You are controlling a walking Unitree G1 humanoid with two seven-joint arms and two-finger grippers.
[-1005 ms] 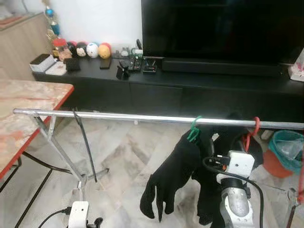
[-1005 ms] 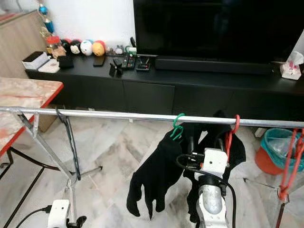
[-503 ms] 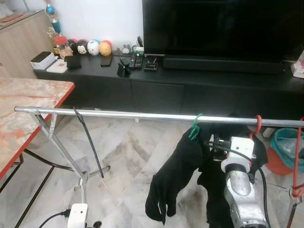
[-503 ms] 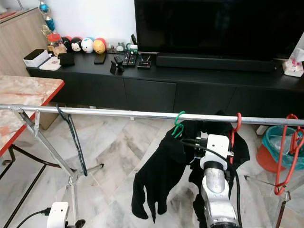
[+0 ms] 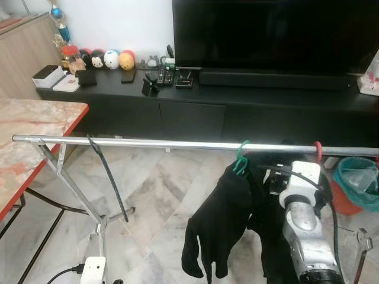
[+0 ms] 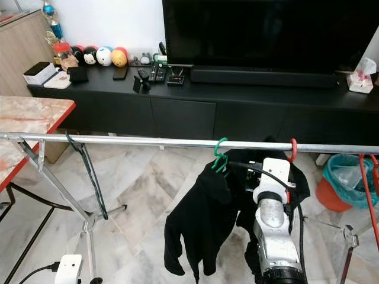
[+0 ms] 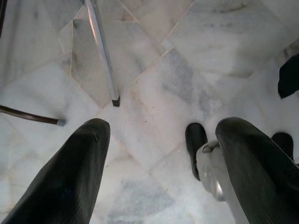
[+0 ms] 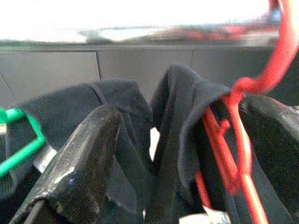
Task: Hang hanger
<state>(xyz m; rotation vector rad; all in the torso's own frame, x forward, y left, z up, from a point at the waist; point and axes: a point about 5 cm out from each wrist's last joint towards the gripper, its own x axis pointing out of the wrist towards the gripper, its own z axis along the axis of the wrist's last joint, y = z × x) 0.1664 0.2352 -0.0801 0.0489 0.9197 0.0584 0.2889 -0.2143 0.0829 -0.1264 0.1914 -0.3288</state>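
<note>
A long silver metal rail (image 5: 148, 144) runs from 9 to 3 o'clock, with a black TV cabinet (image 5: 195, 109) beyond at 12. A green plastic hanger (image 5: 240, 161) holds a black garment (image 5: 216, 228). Beside it, toward 3, a red plastic hanger (image 6: 292, 151) hooks the rail, hanging downward under dark cloth. The right gripper (image 8: 187, 154) stands spread around it; the left gripper (image 7: 159, 154) hangs open over marble floor (image 7: 154, 79).

You have no text, label, brand, number or sign that can be read here: the small items on the TV console (image 5: 249, 100) are too small and blurred to show any lettering.
</note>
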